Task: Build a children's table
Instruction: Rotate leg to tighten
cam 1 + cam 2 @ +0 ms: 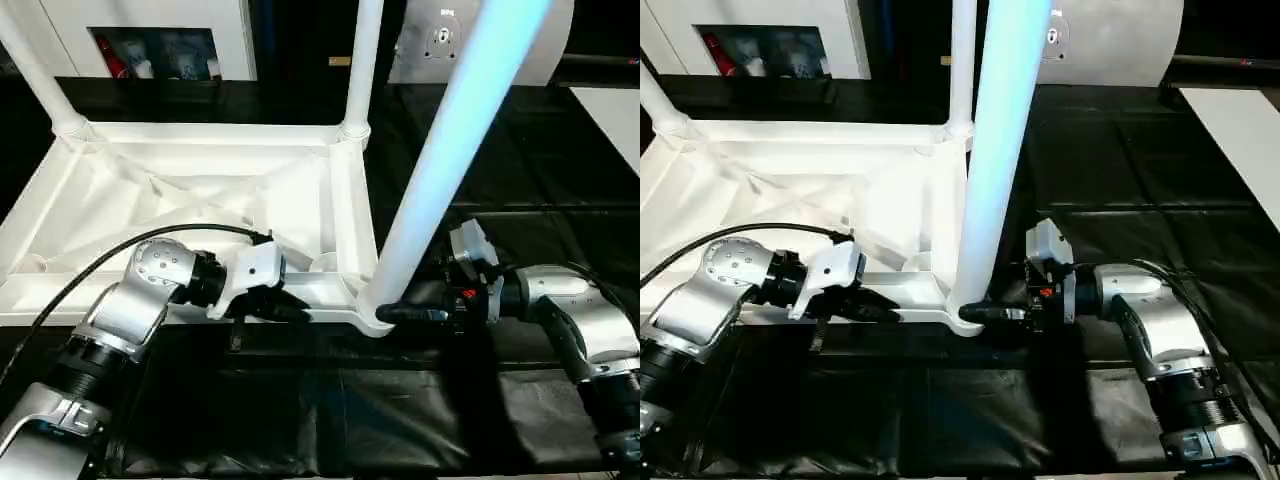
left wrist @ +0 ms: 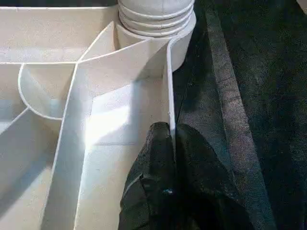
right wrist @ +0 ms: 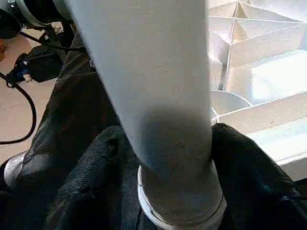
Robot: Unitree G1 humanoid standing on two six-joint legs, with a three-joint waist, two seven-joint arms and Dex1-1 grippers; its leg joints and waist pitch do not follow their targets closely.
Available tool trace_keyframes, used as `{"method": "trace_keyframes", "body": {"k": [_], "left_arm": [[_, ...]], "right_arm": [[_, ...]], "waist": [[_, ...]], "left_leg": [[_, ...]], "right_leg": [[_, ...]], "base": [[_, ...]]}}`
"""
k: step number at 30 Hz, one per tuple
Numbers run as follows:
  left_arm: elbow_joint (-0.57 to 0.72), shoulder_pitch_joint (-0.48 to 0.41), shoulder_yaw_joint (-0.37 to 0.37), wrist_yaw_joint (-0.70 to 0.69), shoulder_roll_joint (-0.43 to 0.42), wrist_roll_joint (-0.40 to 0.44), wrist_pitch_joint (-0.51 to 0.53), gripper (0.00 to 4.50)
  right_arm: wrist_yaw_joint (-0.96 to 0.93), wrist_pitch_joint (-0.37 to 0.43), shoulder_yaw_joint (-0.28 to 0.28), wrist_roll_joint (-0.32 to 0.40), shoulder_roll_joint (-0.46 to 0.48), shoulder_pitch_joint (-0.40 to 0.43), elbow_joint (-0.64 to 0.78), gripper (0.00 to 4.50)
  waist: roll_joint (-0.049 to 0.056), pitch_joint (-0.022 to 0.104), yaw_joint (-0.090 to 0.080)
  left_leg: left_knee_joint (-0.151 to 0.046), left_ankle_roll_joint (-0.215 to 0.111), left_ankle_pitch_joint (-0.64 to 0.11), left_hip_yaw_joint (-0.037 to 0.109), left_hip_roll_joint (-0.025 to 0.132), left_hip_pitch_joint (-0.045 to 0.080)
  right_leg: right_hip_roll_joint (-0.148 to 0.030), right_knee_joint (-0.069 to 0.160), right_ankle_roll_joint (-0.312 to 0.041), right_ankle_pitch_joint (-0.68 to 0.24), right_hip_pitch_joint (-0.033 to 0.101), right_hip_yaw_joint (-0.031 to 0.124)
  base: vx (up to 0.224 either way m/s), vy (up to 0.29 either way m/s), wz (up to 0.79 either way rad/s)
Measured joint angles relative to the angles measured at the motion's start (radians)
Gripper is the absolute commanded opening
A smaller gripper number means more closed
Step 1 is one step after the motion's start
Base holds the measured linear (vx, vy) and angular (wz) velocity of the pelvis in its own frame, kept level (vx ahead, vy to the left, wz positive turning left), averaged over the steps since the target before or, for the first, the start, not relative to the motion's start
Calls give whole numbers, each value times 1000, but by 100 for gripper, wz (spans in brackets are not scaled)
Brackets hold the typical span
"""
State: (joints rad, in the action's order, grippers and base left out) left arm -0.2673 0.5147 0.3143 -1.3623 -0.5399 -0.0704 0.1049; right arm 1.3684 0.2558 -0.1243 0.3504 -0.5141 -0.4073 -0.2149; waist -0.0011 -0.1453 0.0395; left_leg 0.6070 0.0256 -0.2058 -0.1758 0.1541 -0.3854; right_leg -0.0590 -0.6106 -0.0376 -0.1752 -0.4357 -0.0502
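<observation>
The left gripper (image 1: 290,312) is clamped on the near rim of the tabletop (image 1: 150,215), one black finger inside the wall and one outside, as the left wrist view shows plainly, and that pinch looks like a steadying hold. The left forearm comes in low from the near left, wrist bent so the fingers run along the rim toward the corner. The tabletop lies upside down on the black worktable (image 1: 500,170), ribbed underside facing up. Across it, two legs already stand upright in the far corner sockets, the far-left leg (image 1: 30,70) and the far-right leg (image 1: 362,60). Moving right, the third leg (image 1: 450,140) rises tall from the near-right corner socket (image 1: 372,318), its ringed foot sitting in or at the socket; how deep it is seated cannot be told. The right gripper (image 1: 992,313) has its two black fingers closed around the base of that leg, just above the socket, with the right forearm reaching in level from the right. So the step in hand appears to be seating the third leg. The next move likely calls for pressing or twisting it fully home while the left keeps the top from sliding, then fetching the fourth leg for the near-left corner.
</observation>
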Motion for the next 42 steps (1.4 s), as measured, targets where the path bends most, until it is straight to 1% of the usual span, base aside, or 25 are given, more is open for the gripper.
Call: {"method": "trace_keyframes", "body": {"k": [1,3,4,5,10,12,14,15,17,18,19,22,24,25,28,29,30,32,33,34,35,36,39,41,42], "left_arm": [[-4,1,0,-5,-1,-3,-3,0],[-5,1,0,-11,-1,-4,-4,0],[-7,2,0,-13,-1,-4,-5,0],[-9,2,0,-13,-1,-5,-6,0],[-13,4,1,-14,1,-5,-8,0],[-13,4,-4,1,13,-6,9,0],[-13,4,-21,50,24,-1,47,0],[-12,4,-29,77,33,6,67,0],[-11,8,-45,145,61,25,110,0],[-10,8,-54,180,79,27,138,0],[-5,9,-63,228,103,32,173,0],[21,9,-71,326,158,54,248,0],[28,13,-79,398,204,72,289,0],[28,18,-85,450,236,86,312,0],[23,39,-98,585,331,122,370,0],[23,42,-98,609,353,128,381,0],[25,44,-96,621,364,129,391,0],[33,44,-94,629,369,129,399,0],[36,44,-94,629,369,129,402,0],[39,44,-92,629,368,129,402,0],[41,44,-90,626,365,129,402,0],[45,42,-87,622,361,129,401,0],[49,42,-75,595,338,125,386,0],[49,42,-70,560,308,122,369,0],[49,42,-67,546,294,120,360,0]], "right_arm": [[8,0,-2,0,-1,-4,-5,234],[13,0,-3,0,-2,-6,-7,229],[14,0,-4,0,-3,-7,-10,211],[14,0,-4,0,-3,-9,-12,206],[11,7,-5,0,-2,-8,-8,198],[-30,40,7,3,13,8,17,198],[-121,72,21,-3,51,16,35,198],[-169,81,29,-13,70,16,39,198],[-291,93,53,-42,119,16,47,198],[-357,106,67,-54,149,17,54,197],[-444,120,85,-71,192,16,61,197],[-634,150,114,-112,279,16,84,196],[-752,155,127,-148,336,8,87,196],[-836,158,135,-173,378,0,87,195],[-1036,166,163,-229,474,-21,86,195],[-1072,164,170,-241,490,-25,85,195],[-1087,160,175,-241,495,-26,84,230],[-1100,155,175,-240,502,-25,85,267],[-1100,155,176,-238,503,-25,87,267],[-1098,155,176,-234,503,-22,92,283],[-1092,155,176,-232,500,-19,97,283],[-1079,154,175,-230,493,-17,98,296],[-983,146,160,-217,433,-10,100,315],[-898,129,150,-198,380,2,97,340],[-862,121,146,-191,357,7,95,340]], "waist": [[0,0,1],[0,0,2],[0,0,3],[0,0,2],[0,0,3],[0,0,3],[-1,0,-5],[-1,1,-6],[-1,1,-16],[-1,1,-23],[-1,0,-35],[-1,0,-52],[0,1,-57],[0,1,-58],[2,1,-58],[4,1,-58],[4,2,-57],[5,2,-57],[5,2,-56],[5,2,-54],[5,2,-53],[5,2,-53],[5,2,-52],[5,2,-49],[5,2,-48]], "left_leg": [[0,0,0,0,0,0],[0,0,0,0,0,0],[0,0,0,0,0,0],[0,0,0,0,0,0],[0,0,0,0,0,0],[0,0,0,0,0,0],[1,1,1,0,0,1],[0,0,3,0,0,1],[0,3,5,0,1,2],[0,5,6,0,1,3],[0,6,6,-1,1,3],[0,10,5,-1,1,3],[0,10,5,-1,1,3],[-1,10,5,-1,1,3],[-1,10,5,-1,0,2],[-1,10,5,-1,0,2],[-2,10,5,-1,-2,2],[-5,4,8,-2,-3,2],[-6,4,8,-2,-3,2],[-7,4,8,-1,-3,1],[-7,4,8,-1,-3,1],[-8,3,8,-1,-2,1],[-8,3,8,-1,-2,1],[-8,3,8,-1,-1,1],[-8,3,8,-1,0,1]], "right_leg": [[0,0,0,0,0,0],[0,0,0,0,0,0],[0,0,0,0,0,0],[0,0,0,0,0,0],[0,0,0,0,0,0],[0,0,0,0,0,0],[0,-1,-1,1,1,0],[0,-1,-2,1,1,0],[0,-1,-2,2,1,0],[0,0,-3,2,1,0],[0,0,-2,2,1,0],[0,1,2,0,1,0],[0,1,2,0,1,0],[0,1,2,0,1,0],[0,2,2,0,1,1],[0,2,2,0,0,2],[0,2,1,1,1,3],[0,3,-3,4,0,4],[0,3,-3,4,0,4],[0,3,-2,5,0,3],[0,3,-2,5,0,3],[0,3,-2,5,-1,3],[0,3,-2,5,-1,2],[1,3,-2,5,-1,1],[1,3,-2,5,-1,1]], "base": [[0,0,0],[0,0,0],[0,0,0],[0,0,0],[0,0,0],[0,0,0],[0,0,0],[0,0,0],[0,0,0],[0,0,0],[0,0,0],[0,0,0],[0,0,0],[0,0,0],[0,0,0],[0,0,0],[0,0,0],[0,0,0],[0,0,0],[0,0,0],[0,0,0],[0,0,0],[0,0,0],[0,0,0],[0,0,0]]}}
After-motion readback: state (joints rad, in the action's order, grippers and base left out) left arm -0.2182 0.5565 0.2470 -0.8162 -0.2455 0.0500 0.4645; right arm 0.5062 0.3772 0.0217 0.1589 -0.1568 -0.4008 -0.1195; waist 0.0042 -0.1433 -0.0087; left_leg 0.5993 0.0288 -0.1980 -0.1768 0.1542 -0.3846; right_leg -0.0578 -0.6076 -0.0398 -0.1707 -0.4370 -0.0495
